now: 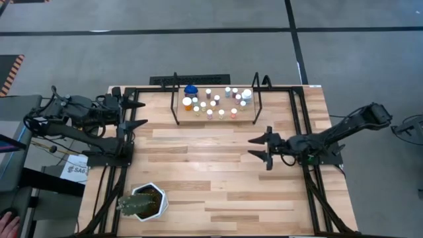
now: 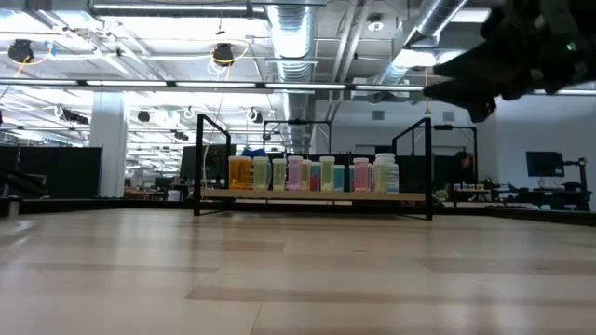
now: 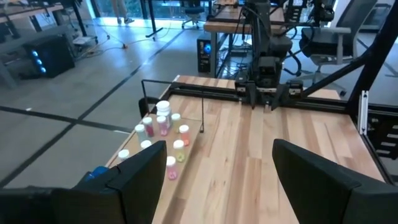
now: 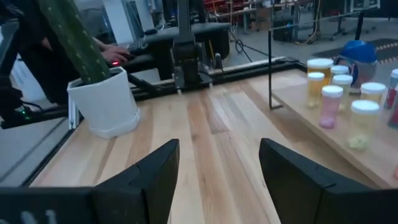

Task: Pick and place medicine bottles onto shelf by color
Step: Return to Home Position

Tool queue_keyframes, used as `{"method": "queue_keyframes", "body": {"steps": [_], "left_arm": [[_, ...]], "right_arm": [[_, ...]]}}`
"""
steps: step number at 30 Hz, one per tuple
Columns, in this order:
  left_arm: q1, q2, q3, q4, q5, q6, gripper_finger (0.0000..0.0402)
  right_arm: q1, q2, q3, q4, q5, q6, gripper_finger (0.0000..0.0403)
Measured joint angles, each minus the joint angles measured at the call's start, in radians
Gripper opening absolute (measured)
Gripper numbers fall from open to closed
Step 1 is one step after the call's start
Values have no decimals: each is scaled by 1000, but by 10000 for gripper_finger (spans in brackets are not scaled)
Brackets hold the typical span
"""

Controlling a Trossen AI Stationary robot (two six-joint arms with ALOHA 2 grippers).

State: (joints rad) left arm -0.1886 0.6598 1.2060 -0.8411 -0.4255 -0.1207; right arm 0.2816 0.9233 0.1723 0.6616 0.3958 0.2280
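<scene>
Your bottles are on the shelf, and both grippers are released and empty.
You have the small cylindrical medicine bottles [image 1: 210, 101], white-capped with orange, pink, yellow and pale bodies, plus 1 wider blue-lidded bottle [image 1: 191, 89], clustered on the narrow light-wood shelf [image 1: 246, 118] between its thin black rod uprights. Your left gripper [image 1: 145, 113] sits off the shelf's left end with its fingers spread. Your right gripper [image 1: 250, 147] hangs just in front of the shelf's right end, likewise spread.
</scene>
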Motion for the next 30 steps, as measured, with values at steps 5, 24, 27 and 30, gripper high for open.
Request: {"method": "queue_keyframes", "body": {"steps": [5, 24, 27, 30], "left_arm": [[0, 1, 0, 0, 0, -21, 281], [0, -6, -205, 97, 65, -136, 281], [1, -5, -319, 207, 73, -96, 281], [1, -6, -428, 350, 74, -45, 281]], "right_arm": [[1, -2, -90, 129, -4, 7, 245], [-1, -2, -165, 94, -31, 9, 244], [-2, -2, -165, 90, -31, 9, 244], [-2, -2, -166, 72, -31, 8, 244]]}}
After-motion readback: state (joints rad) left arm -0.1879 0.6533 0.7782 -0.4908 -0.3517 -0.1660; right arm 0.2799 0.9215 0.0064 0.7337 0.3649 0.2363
